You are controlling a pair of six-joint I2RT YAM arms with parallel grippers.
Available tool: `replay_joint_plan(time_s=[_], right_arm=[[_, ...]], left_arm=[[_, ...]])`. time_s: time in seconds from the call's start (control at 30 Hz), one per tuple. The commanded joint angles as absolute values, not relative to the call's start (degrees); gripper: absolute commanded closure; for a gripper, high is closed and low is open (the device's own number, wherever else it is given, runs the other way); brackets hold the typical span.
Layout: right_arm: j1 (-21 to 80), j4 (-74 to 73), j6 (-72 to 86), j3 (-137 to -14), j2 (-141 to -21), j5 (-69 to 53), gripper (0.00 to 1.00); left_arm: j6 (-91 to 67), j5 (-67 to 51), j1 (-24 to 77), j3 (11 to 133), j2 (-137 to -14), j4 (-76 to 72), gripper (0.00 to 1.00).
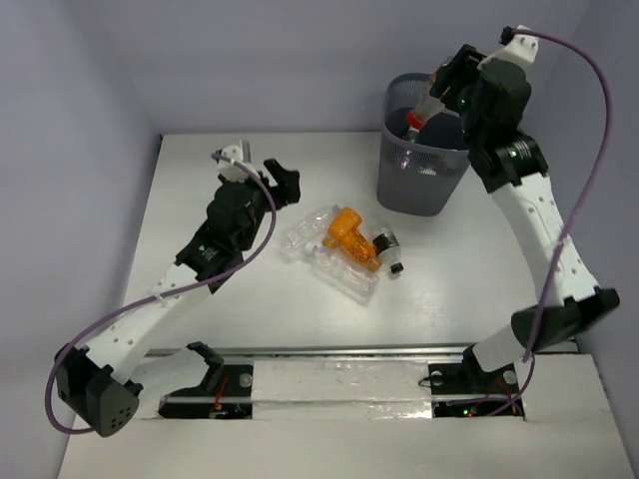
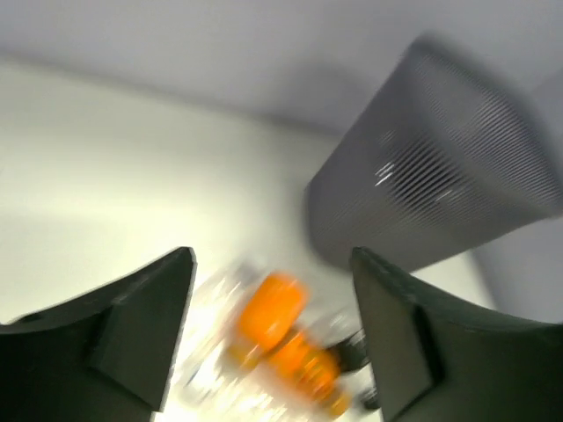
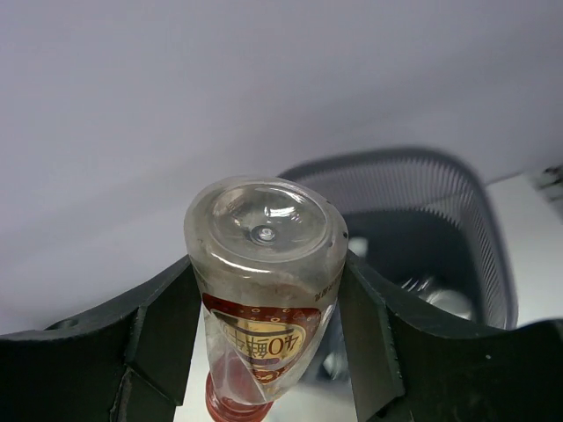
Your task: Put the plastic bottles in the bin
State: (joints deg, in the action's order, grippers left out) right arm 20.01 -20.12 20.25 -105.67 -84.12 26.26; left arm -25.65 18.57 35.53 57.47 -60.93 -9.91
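Right tool [image 3: 268, 294] is clamping a clear red-capped bottle [image 3: 264, 255] over the bin [image 3: 466, 198], its cap half cropped, while the left tool [image 2: 271, 264] is gaping empty above blurred bottles [image 2: 274, 309].

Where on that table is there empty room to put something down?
Bare table lies between the bottle pile and the near edge, between the two arms, and along the far edge from the left gripper to the bin. The middle is crowded: the pile, with the left arm beside it.
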Motion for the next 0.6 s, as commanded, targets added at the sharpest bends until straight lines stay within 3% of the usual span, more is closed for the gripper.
replay_joint_plan(time_s=[0.0, 0.2, 0.27, 0.33, 0.37, 0.57], right_arm=[[18.72, -16.70, 13.28, -114.07, -90.25, 33.22, 0.53], [15.48, -15.82, 11.08, -123.21, -100.62, 34.37, 0.52], [15.47, -17.57, 10.90, -125.16, -102.74, 34.63, 0.36], [15.47, -19.50, 11.16, -126.03, -104.32, 34.46, 0.06], [15.47, -19.77, 11.68, -125.77, -104.15, 33.15, 0.02], [15.47, -15.73, 13.35, -115.24, -92.92, 27.61, 0.03]], left_arm=[[-28.56, 23.20, 34.72, 51.80, -56.17, -2.31, 0.28], [-31.72, 27.25, 34.72, 44.22, -52.73, 1.50, 0.14], [-31.64, 26.81, 34.72, 44.56, -55.01, 1.49, 0.10], [-30.68, 26.55, 34.72, 46.84, -57.73, 2.63, 0.07], [-30.24, 26.37, 34.72, 47.63, -60.70, 2.98, 0.07], [-27.17, 24.35, 34.19, 53.34, -70.48, 3.08, 0.07]])
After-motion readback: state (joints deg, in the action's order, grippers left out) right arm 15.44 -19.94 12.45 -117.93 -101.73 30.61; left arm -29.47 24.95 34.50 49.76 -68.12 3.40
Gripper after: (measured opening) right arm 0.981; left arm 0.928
